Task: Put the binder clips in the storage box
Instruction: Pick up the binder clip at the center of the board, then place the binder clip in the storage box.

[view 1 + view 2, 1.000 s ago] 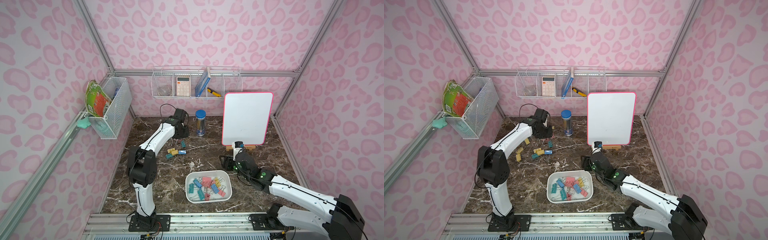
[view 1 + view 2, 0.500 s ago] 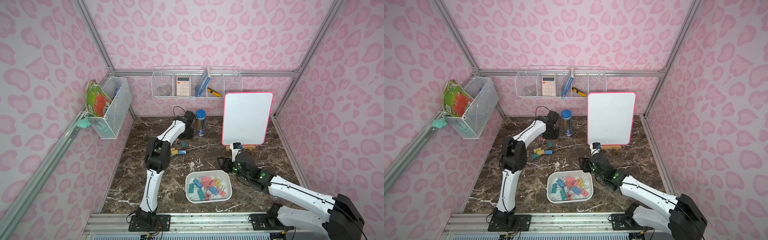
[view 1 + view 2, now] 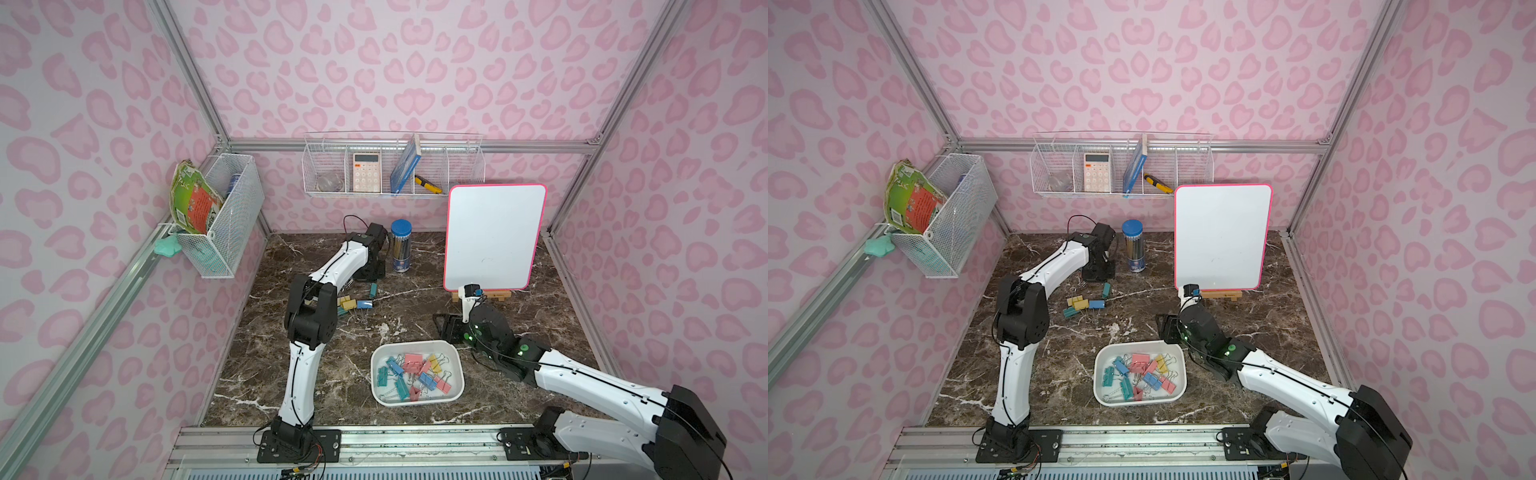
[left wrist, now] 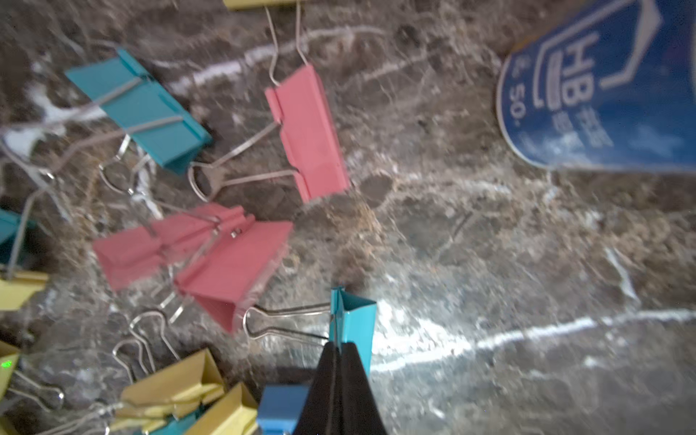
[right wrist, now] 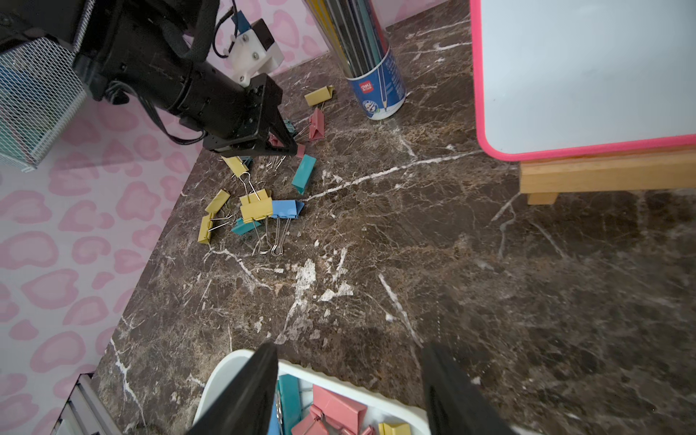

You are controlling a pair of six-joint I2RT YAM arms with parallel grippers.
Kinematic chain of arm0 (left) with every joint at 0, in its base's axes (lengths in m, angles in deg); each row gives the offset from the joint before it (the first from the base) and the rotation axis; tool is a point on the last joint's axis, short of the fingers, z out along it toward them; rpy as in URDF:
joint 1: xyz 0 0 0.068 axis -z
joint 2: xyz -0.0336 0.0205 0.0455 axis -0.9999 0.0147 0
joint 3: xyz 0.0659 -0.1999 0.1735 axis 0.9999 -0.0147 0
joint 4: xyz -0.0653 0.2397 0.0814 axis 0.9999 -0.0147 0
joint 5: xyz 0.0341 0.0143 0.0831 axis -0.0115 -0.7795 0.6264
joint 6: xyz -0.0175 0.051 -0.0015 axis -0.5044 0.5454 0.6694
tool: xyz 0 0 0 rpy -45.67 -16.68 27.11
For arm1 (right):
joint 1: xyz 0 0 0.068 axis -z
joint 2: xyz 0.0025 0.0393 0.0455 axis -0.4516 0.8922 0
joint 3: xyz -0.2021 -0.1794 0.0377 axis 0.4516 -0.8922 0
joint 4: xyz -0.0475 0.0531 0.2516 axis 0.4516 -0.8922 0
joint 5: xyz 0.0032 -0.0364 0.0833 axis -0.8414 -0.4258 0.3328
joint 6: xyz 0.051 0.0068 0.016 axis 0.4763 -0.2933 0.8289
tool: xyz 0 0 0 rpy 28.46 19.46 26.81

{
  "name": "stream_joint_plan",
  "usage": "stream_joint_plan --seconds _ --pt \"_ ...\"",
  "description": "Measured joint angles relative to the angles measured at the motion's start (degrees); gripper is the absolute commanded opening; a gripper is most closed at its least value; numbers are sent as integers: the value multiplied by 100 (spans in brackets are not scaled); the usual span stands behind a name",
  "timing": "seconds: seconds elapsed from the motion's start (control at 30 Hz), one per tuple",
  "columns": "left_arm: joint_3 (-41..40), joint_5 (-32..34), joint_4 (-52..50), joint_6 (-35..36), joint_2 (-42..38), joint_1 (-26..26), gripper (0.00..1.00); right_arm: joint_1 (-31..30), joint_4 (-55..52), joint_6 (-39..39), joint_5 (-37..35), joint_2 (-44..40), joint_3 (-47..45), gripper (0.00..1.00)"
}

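Reaching across the dark marbled bench (image 3: 270, 374), the white left arm (image 3: 332, 270) in both top views rises from the front rail, folds at a black elbow and stretches toward the back wall. Its black left pincer (image 3: 372, 272) points down just beside a clear pencil tube with a blue lid (image 3: 400, 245); its jaws cannot be read from up there. Loose pastel binder clips (image 3: 353, 303) with silver wire handles lie scattered near it. The shallow white plastic storage box (image 3: 415, 344) with rounded corners sits well apart nearer the front, holding a heap of pink, teal, blue and yellow clips (image 3: 415, 372). The white right arm (image 3: 582, 378) lies low, with its right pincer (image 3: 446, 328) just beside the box's far right corner. In the left wrist view the left pincer's fingers (image 4: 350, 380) are pressed together, their tips at the end of a teal clip (image 4: 354, 320) whose wire handle sticks out sideways. Whether they pinch it cannot be told. Pink clips (image 4: 309, 132) and yellow clips (image 4: 177, 388) lie around it. In the right wrist view the right pincer stands spread, nothing between its fingers (image 5: 248, 391), over the box rim. Beyond, the teal clip shows at the left pincer's tip, its long axis running roughly front to back.
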Motion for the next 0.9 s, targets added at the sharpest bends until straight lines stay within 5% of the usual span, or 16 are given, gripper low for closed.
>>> stream_joint_plan --seconds 0.5,0.7,0.9 --pt "-1904 -2225 205 79 -3576 378 0 1082 568 162 817 107 -101 97" --pt "-3018 -2728 472 374 -4607 1504 0 1403 719 205 1005 186 -101 98" --pt "-3244 -2870 914 702 -4074 2811 0 1539 813 337 1045 286 -109 98"
